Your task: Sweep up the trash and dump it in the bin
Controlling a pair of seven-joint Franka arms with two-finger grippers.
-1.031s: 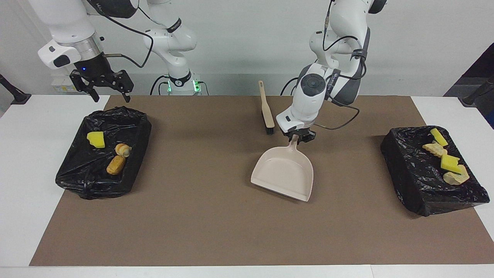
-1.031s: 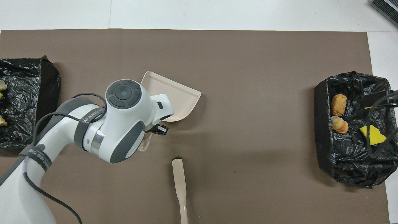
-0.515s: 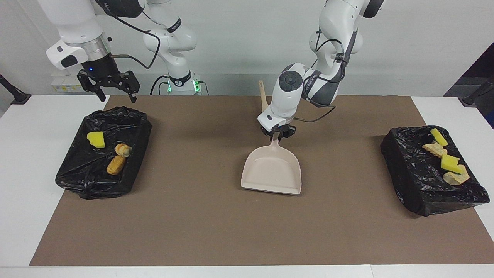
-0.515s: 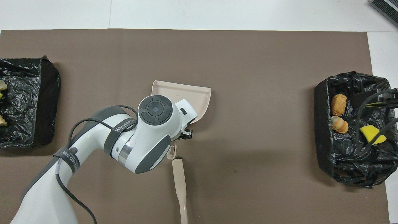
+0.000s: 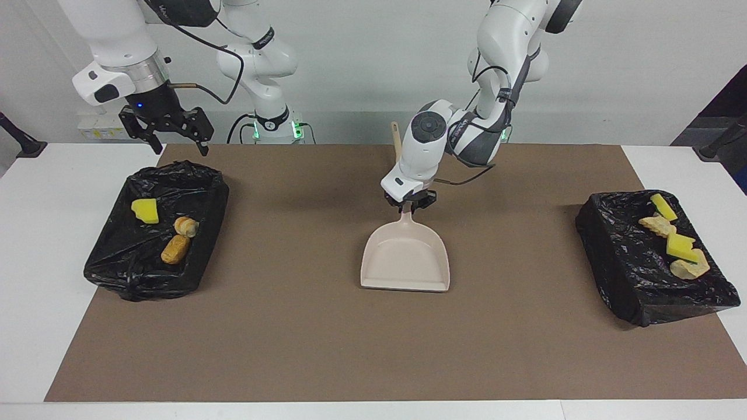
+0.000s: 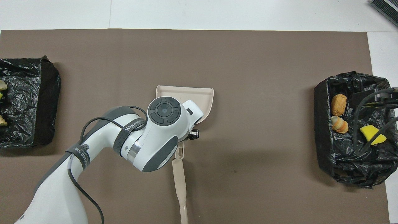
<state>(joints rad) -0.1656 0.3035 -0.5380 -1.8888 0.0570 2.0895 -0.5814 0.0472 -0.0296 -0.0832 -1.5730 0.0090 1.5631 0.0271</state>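
Facing view: left gripper (image 5: 410, 203) at centre clasping the dustpan (image 5: 405, 259) handle, right gripper (image 5: 173, 131) upper left, fingers spread, holding nothing, trash (image 5: 165, 228) in both bins; overhead view: dustpan (image 6: 199, 96) mid-frame, brush (image 6: 179, 180) below it, trash (image 6: 342, 118) in bin (image 6: 323, 124) at frame right

- we read one text only: a grey strap (image 6: 130, 128) around the left arm (image 6: 102, 146) in the overhead view carries white letters, roughly "wanjeed", with the rest cut off.
- a second strap (image 6: 77, 152) lower on the same arm has white print too, but we can't make it out.
- in the facing view the strap (image 5: 461, 131) lettering is too small to read.
- nothing readable on the dustpan (image 5: 405, 259), brush (image 6: 180, 183) or bins (image 5: 154, 230).
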